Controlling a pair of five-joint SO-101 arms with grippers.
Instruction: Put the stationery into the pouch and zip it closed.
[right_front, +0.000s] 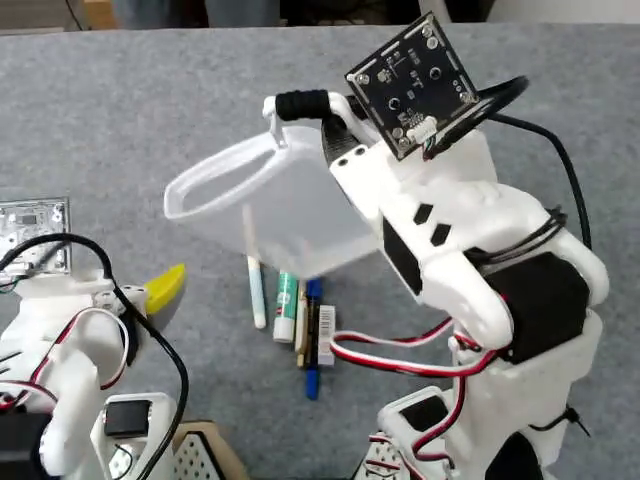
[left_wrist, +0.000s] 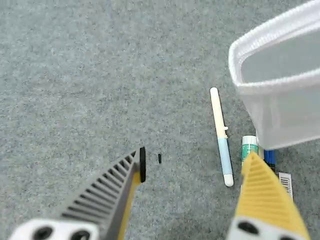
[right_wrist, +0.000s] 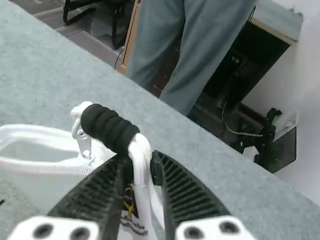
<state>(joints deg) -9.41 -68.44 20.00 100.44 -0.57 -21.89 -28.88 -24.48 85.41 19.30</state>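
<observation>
My right gripper (right_front: 325, 115) is shut on the translucent white pouch (right_front: 275, 210) near its black-wrapped carry handle (right_wrist: 107, 127), holding it lifted and tilted with its mouth open. Under and beside the pouch lie a white-and-blue pen (right_front: 257, 290), a green-labelled glue stick (right_front: 286, 305) and blue pens (right_front: 313, 340) on the grey mat. My left gripper (left_wrist: 195, 165) hovers open above the mat, its yellow finger (left_wrist: 260, 185) close to the white-and-blue pen (left_wrist: 220, 135) and glue stick (left_wrist: 248, 146). The pouch rim (left_wrist: 265, 55) hangs beyond them.
The grey mat (right_front: 120, 110) covers the table, with free room at the far and left parts. The left arm's body (right_front: 70, 380) sits at the near left, the right arm's body (right_front: 490, 300) at the near right. A tiny black speck (left_wrist: 159, 158) lies between my left fingers.
</observation>
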